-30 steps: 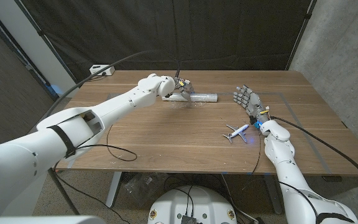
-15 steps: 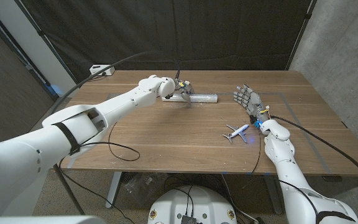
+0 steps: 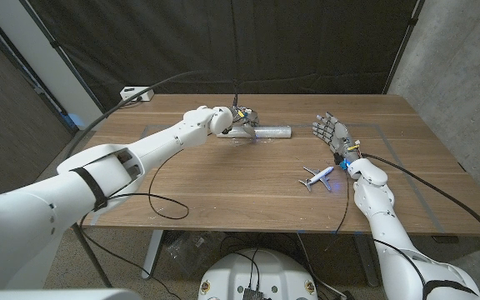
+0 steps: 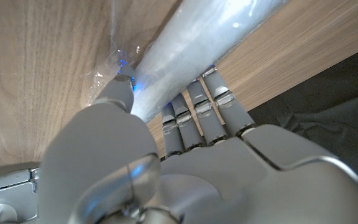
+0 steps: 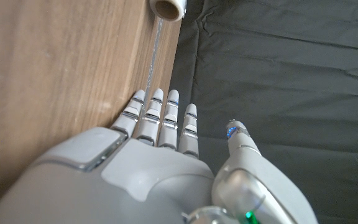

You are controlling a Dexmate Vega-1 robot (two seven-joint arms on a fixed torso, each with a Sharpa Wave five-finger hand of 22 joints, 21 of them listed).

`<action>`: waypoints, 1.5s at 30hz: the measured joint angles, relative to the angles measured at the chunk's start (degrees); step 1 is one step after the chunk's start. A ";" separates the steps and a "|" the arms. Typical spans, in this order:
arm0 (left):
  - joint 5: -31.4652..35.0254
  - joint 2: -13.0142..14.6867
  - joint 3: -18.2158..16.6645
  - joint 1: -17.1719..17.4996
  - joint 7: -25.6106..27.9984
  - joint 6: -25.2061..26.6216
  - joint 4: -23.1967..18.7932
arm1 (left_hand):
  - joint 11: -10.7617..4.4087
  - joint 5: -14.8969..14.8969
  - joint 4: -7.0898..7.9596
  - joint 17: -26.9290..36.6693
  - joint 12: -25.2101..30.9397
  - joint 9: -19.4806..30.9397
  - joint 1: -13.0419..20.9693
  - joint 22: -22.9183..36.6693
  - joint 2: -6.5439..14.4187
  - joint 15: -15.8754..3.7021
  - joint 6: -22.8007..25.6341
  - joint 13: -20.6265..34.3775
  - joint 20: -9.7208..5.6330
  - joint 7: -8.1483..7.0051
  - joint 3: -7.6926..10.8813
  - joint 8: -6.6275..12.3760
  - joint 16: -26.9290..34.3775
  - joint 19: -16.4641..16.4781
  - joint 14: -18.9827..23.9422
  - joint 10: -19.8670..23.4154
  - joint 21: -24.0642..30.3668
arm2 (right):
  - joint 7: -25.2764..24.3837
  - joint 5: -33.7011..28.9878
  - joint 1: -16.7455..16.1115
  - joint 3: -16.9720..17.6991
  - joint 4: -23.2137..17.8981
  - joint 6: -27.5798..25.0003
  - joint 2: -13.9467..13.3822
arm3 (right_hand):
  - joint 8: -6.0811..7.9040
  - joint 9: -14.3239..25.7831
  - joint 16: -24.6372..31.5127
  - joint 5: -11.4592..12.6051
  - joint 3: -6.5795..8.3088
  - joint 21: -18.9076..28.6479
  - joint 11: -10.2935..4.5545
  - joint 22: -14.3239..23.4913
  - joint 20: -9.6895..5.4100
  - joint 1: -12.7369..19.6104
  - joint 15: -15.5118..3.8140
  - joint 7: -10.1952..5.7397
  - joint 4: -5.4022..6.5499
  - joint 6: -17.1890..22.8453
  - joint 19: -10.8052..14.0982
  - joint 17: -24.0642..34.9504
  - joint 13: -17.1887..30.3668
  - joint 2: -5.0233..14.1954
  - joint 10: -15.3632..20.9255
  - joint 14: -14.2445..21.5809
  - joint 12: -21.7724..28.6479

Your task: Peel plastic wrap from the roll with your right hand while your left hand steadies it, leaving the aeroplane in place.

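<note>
Roll of plastic wrap (image 3: 267, 131) lies on its side toward the back middle of the wooden desk (image 3: 223, 179), long axis running left-right across the head view, roughly parallel to the far edge. Its middle sits in the left hand (image 3: 240, 118); the free right end points toward the right hand (image 3: 327, 132). In the left wrist view the fingers (image 4: 194, 118) curl around one side of the roll (image 4: 197, 53) and the thumb presses the other, so the hand grips it; a bit of loose crinkled film shows by the thumb tip. Right hand is held on edge above the desk, palm upright, fingers (image 5: 157, 115) straight and slightly apart, holding nothing, well apart from the roll. In the right wrist view the roll's open tube end (image 5: 167, 7) faces the camera. Toy aeroplane (image 3: 318, 177), white with blue, lies on the desk nearer the front, just beside the right wrist, nose angled toward the right-back. White power strip (image 3: 137, 94) at the back left corner.
</note>
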 measured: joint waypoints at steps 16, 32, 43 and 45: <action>-6.91 0.81 -5.99 4.32 4.46 0.75 -2.22 | 0.79 0.10 0.34 2.78 0.65 1.75 0.52 0.55 -0.53 -0.02 1.24 2.17 0.03 1.20 -0.34 0.95 0.27 -0.71 1.99 1.76 1.86 | -0.17 -0.16 0.04 -0.37 -0.51 -0.18 0.00 | 0.00 0.00 0.00 0.00 0.16 0.00 0.00 -0.01 -0.01 0.00 0.00 0.00 0.16 -0.01 -0.01 -0.15 0.00 0.00 0.00 0.00 0.00; -23.94 -0.53 -17.58 11.55 5.93 -0.09 -4.68 | 0.76 -0.10 0.81 3.37 1.27 2.88 0.82 0.38 -0.83 -2.76 1.25 3.47 1.25 1.20 -0.82 1.24 -2.28 -3.17 1.47 1.79 1.86 | -0.08 -0.36 -1.70 -0.39 -3.76 -1.18 0.19 | 0.00 0.00 -0.28 0.00 0.16 0.00 0.00 -0.01 -0.01 0.00 0.00 0.00 0.15 -0.01 -0.01 -0.14 0.00 0.00 0.00 0.00 0.00; -37.22 -3.34 -25.24 16.22 3.91 -1.40 -5.08 | 0.76 -0.32 0.82 3.37 1.56 3.29 0.82 0.39 -0.83 -3.47 1.25 4.01 1.96 1.19 -0.83 1.25 -3.67 -4.49 0.93 1.78 1.86 | 0.20 -0.62 -2.89 -0.28 -6.18 -2.17 0.39 | 0.00 0.00 -0.28 0.00 0.16 0.00 -0.23 -0.01 -0.01 0.00 0.00 0.00 0.15 -0.01 -0.01 -0.14 0.00 0.00 0.22 -0.01 0.00; -40.49 -3.88 -26.46 17.01 3.11 -1.78 -5.08 | 0.76 -0.32 0.82 3.37 1.58 3.29 0.82 0.39 -0.83 -3.62 1.25 4.17 1.96 1.19 -0.83 1.25 -3.67 -4.49 0.68 1.79 1.86 | 0.25 -0.70 -3.20 -0.25 -6.78 -2.34 0.44 | 0.00 0.00 -0.28 0.00 0.16 0.00 -0.22 -0.02 -0.01 0.00 0.00 0.00 0.15 -0.01 -0.01 -0.14 0.00 0.00 0.22 0.00 0.00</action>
